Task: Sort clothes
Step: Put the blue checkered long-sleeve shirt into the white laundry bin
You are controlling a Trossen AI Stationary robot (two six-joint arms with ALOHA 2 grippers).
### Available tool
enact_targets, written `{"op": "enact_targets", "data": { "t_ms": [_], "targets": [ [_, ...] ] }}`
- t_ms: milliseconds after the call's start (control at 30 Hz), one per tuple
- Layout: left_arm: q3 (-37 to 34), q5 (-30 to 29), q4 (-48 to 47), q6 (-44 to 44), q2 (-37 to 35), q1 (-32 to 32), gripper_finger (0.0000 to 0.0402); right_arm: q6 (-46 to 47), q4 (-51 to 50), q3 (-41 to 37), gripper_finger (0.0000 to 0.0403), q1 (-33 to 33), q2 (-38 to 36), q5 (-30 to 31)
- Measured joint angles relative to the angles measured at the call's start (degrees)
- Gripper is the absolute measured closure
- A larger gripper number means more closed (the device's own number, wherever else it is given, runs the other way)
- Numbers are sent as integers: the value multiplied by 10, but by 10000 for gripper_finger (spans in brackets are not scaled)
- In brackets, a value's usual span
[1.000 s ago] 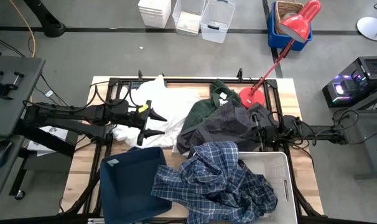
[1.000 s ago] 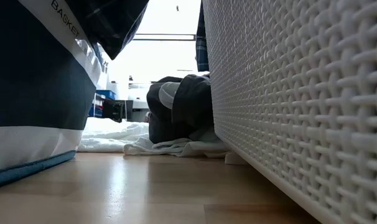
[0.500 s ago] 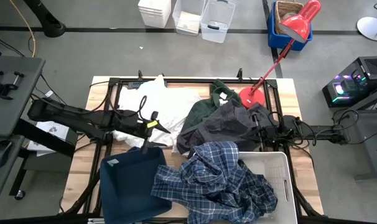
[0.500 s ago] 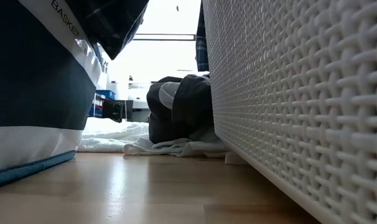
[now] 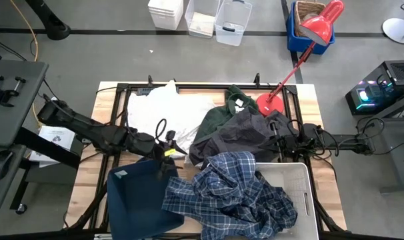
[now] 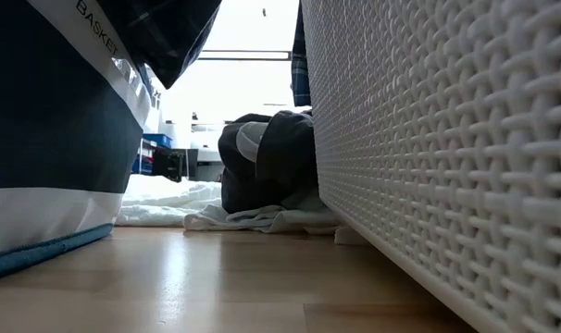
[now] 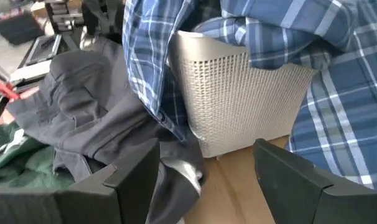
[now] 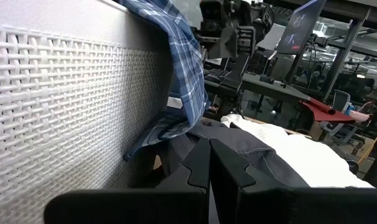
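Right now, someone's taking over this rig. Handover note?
Left gripper: open, empty, above the navy bin's far edge.
Right gripper: shut, empty, at the dark grey jacket beside the white bin.
Done: plaid shirt draped over the white bin.
Left: white cloth, green hoodie and jacket lie unsorted on the table.

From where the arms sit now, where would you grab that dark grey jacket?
Probably the raised crumpled fold at the dark grey jacket's middle, pinched from straight above. It lies heaped between the green hoodie and the plaid shirt, so that ridge stands clear, while its lower edge is tucked under the shirt.
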Motion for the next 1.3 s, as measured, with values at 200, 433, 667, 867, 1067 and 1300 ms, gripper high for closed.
{"op": "enact_targets", "data": {
  "t_ms": [200,433,667,867,1067,1300],
  "targets": [
    [39,-62,-48,-50,22,-32,156,0,0,0,402,0,0,0],
    [40,-109,-71,-97,22,-51,156,0,0,0,402,0,0,0],
    [40,-109,-83,-108,21,-44,156,0,0,0,402,0,0,0],
    [40,-57,-85,-121,9,-9,156,0,0,0,402,0,0,0],
    [40,69,-87,-102,9,17,156,0,0,0,402,0,0,0],
    [40,124,-128,24,9,13,156,0,0,0,402,0,0,0]
  ]
}}
